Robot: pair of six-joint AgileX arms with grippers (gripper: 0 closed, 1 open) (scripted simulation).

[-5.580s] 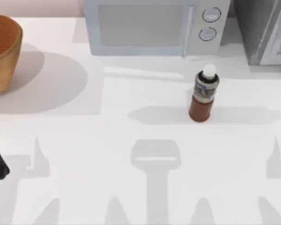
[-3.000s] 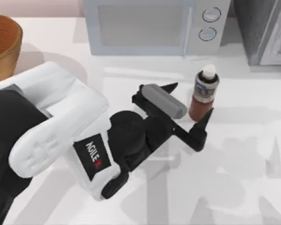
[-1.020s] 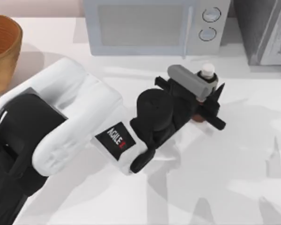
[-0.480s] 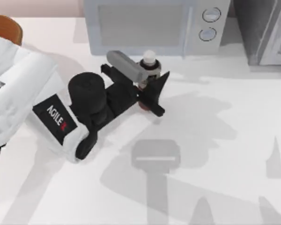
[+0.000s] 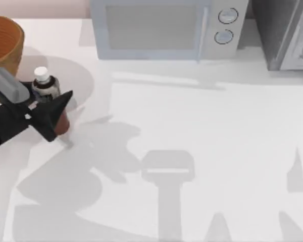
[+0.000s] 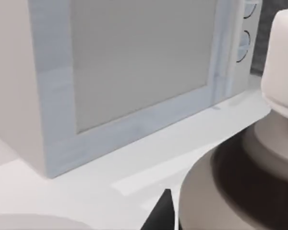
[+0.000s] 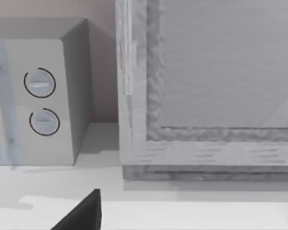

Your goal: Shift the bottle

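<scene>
The bottle (image 5: 47, 87), reddish-brown with a grey-blue label and a white cap, stands upright at the table's far left, just right of the wooden bowl. My left gripper (image 5: 60, 119) is shut on the bottle, its black fingers on either side of the lower body. From the left wrist view the bottle (image 6: 245, 187) looms very close, white cap uppermost, with the microwave (image 6: 134, 72) behind it. A black fingertip (image 7: 81, 214) of my right gripper shows in the right wrist view, low in front of the microwave's knob side.
A pale blue microwave (image 5: 166, 27) with two knobs stands along the back edge. A grey textured appliance (image 5: 288, 33) is at the back right. The wooden bowl (image 5: 4, 48) sits at the back left, close to the bottle. Arm shadows lie across the white table (image 5: 217, 151).
My left gripper closed on the bottle at the right of centre and has carried it leftward across the table to a spot beside the wooden bowl. The arm has drawn back to the left edge.
</scene>
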